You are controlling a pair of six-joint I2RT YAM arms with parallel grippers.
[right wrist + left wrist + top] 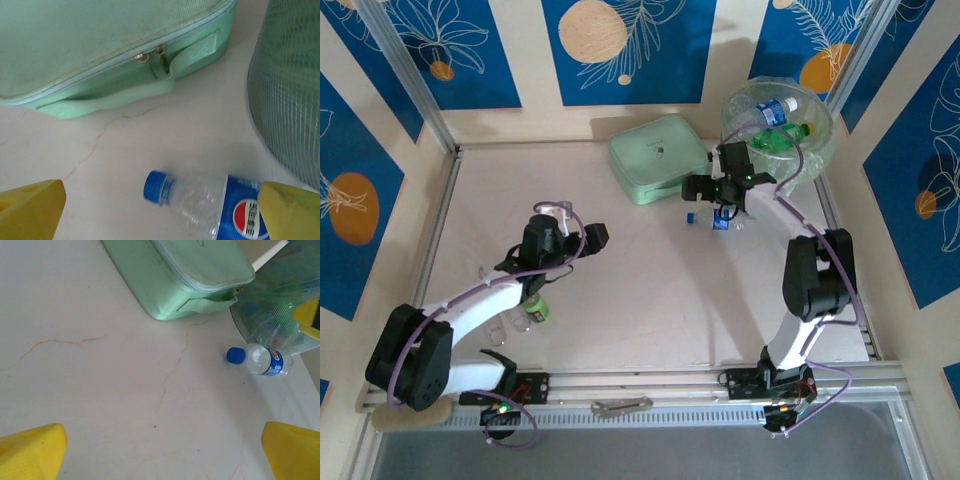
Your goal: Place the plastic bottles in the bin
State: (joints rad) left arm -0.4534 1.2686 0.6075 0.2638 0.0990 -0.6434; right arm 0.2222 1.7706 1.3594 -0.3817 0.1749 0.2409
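A clear plastic bottle with a blue cap and blue label lies on its side on the table, close to the bin. My right gripper hovers over it, open, with the bottle between its yellow fingers and nearer the right one. From above, the right gripper sits just over this bottle. The bin holds several bottles, clear and green. My left gripper is open over bare table; the same bottle lies far ahead of it. A green bottle lies under the left arm near the left gripper.
A flat mint-green zip case lies at the back, just left of the bin; its near edge is close to the bottle. Crumpled clear bottles lie beside the left arm. Walls enclose the table on three sides.
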